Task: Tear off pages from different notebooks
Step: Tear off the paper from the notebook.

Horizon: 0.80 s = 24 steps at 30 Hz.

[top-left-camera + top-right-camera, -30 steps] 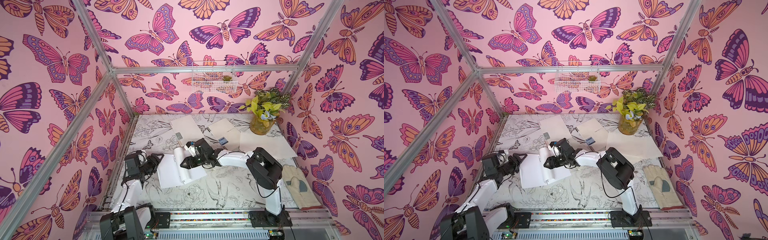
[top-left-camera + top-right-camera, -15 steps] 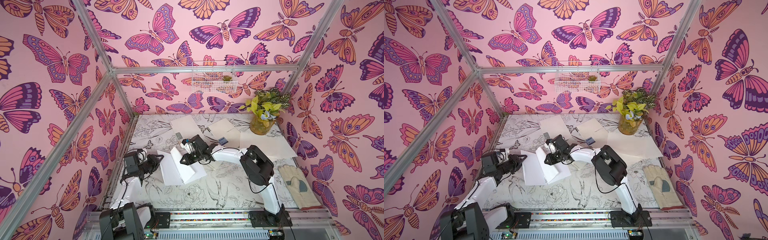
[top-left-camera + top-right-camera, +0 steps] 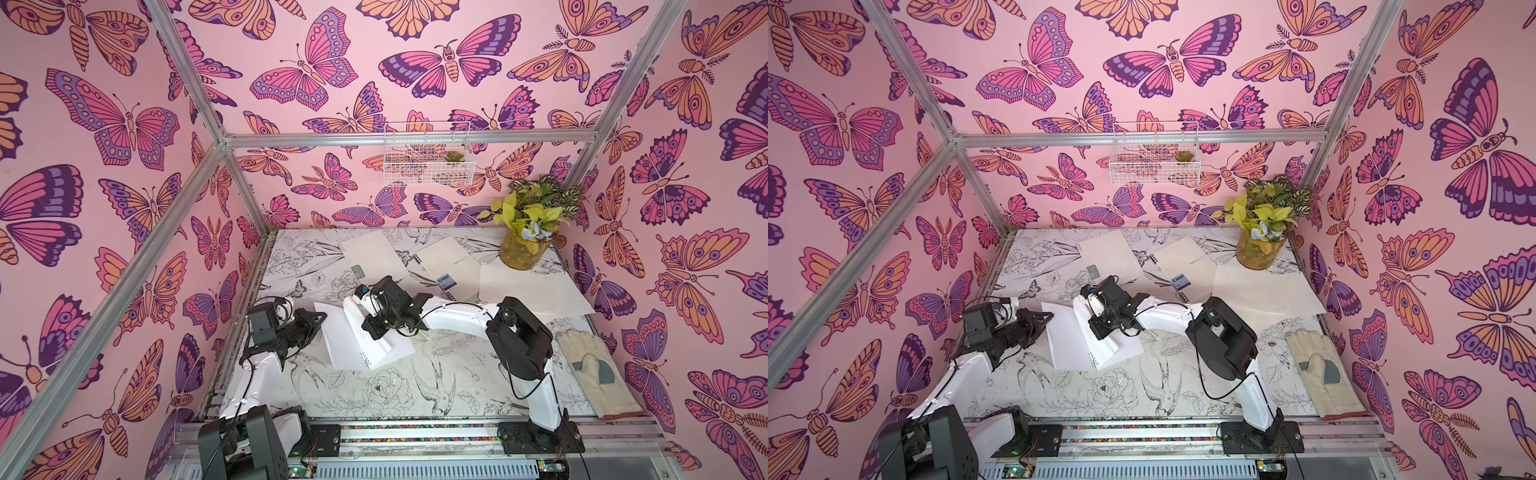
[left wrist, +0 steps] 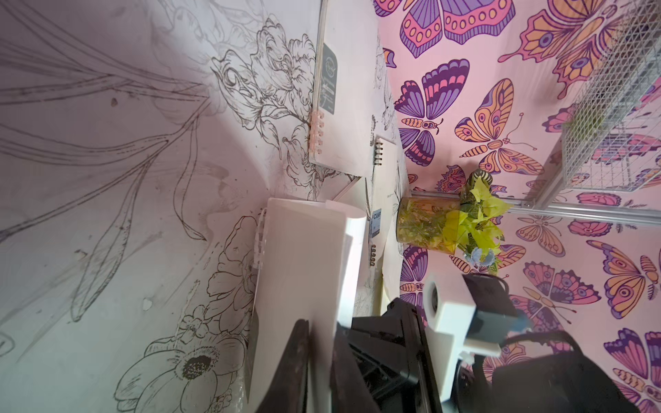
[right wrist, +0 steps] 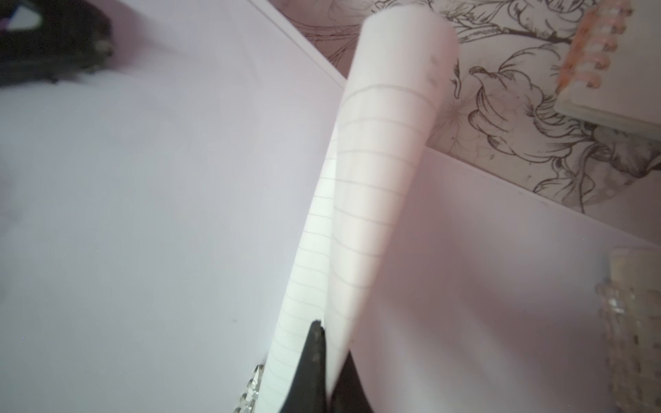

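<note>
An open white-coiled notebook (image 3: 374, 351) (image 3: 1100, 353) lies left of the table's middle. My left gripper (image 3: 321, 322) (image 3: 1049, 318) is shut on the outer edge of its left leaf (image 3: 332, 336); in the left wrist view the white sheet (image 4: 300, 257) runs between the black fingers (image 4: 300, 361). My right gripper (image 3: 369, 330) (image 3: 1097, 330) is shut on a lined page (image 5: 379, 171) that curls up from the coil (image 5: 250, 391). Its fingers (image 5: 314, 357) pinch the page near the binding. The curl (image 3: 353, 309) stands above the notebook.
Further back lie a grey-labelled notebook (image 3: 374, 255) (image 4: 343, 89) and the black-coiled CAMP notebook (image 3: 446, 266) (image 4: 384, 168). Loose pages (image 3: 532, 289) lie at the right beside a plant vase (image 3: 524, 249). A glove (image 3: 594, 376) rests at the right edge. A wire basket (image 3: 428, 158) hangs on the back wall.
Both grippers have gone from open to shut. The right arm has swung left and taken the page, which now curls higher. The left gripper has closed on the notebook's left leaf.
</note>
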### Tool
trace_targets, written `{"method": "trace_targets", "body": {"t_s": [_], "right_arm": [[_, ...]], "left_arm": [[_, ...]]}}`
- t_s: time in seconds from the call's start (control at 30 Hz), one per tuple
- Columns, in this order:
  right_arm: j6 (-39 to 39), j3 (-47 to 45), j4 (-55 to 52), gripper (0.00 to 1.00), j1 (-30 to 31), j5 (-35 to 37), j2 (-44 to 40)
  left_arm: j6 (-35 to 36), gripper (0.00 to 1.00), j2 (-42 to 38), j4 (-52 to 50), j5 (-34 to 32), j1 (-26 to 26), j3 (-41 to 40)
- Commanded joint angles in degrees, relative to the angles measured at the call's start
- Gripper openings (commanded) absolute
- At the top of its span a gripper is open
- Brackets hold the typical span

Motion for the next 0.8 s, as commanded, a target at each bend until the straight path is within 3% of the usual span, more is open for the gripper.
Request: {"method": "trace_targets", "body": {"t_s": [0.0, 0.3, 0.77], "right_arm": [[-6.27, -2.52, 2.06, 0.01, 2.86, 6.08, -3.05], [-20.03, -10.82, 9.11, 0.0, 10.9, 14.5, -7.45], [-28.08, -27.19, 14.38, 0.0, 15.21, 7.91, -17.44]], "left_arm": [[0.92, 0.0, 0.39, -1.79, -0.96, 0.39, 0.47], [-3.29, 0.0, 1.95, -1.95, -5.25, 0.52, -0.3], [-8.09, 0.0, 0.72, -1.36, -13.99, 3.46, -3.6]]}}
